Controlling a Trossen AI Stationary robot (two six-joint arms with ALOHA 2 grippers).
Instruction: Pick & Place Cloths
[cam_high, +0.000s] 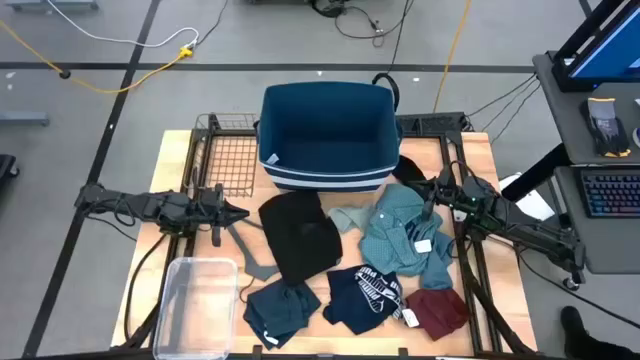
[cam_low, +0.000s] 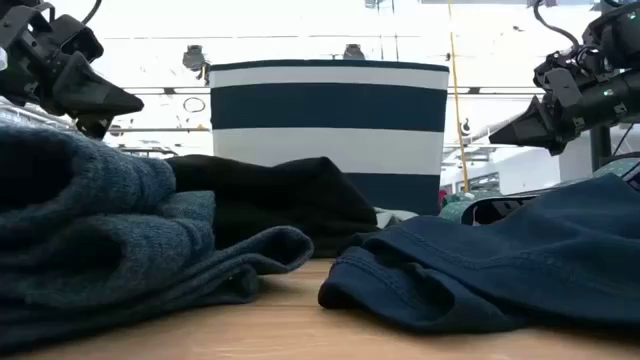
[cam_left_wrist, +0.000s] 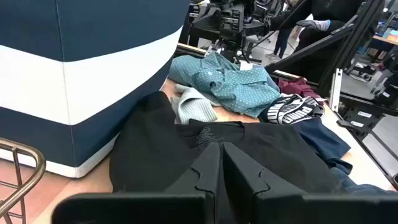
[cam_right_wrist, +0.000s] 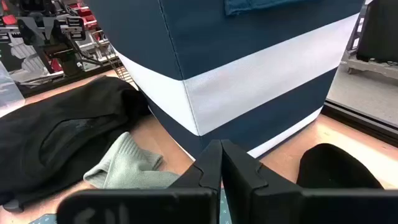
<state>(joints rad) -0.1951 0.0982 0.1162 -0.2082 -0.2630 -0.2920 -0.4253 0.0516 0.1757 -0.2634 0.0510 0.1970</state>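
Note:
The cloths lie in a heap on the table in front of a blue bin with a white stripe (cam_high: 325, 135). They are a black one (cam_high: 300, 235), pale green (cam_high: 350, 218), teal checked (cam_high: 405, 235), navy with white print (cam_high: 365, 295), maroon (cam_high: 437, 310) and dark teal (cam_high: 280, 310). My left gripper (cam_high: 240, 213) hangs shut in the air just left of the black cloth (cam_left_wrist: 205, 143). My right gripper (cam_high: 425, 190) is shut and raised over the teal checked cloth's far edge, near the bin's right corner (cam_right_wrist: 249, 81). In the low view both grippers (cam_low: 100, 100) (cam_low: 510, 130) show clear of the cloths.
A grey hanger (cam_high: 250, 258) lies partly under the black cloth. A clear plastic box (cam_high: 195, 305) sits at the near left and a wire rack (cam_high: 225, 160) at the far left. Another dark item (cam_right_wrist: 339, 165) lies right of the bin.

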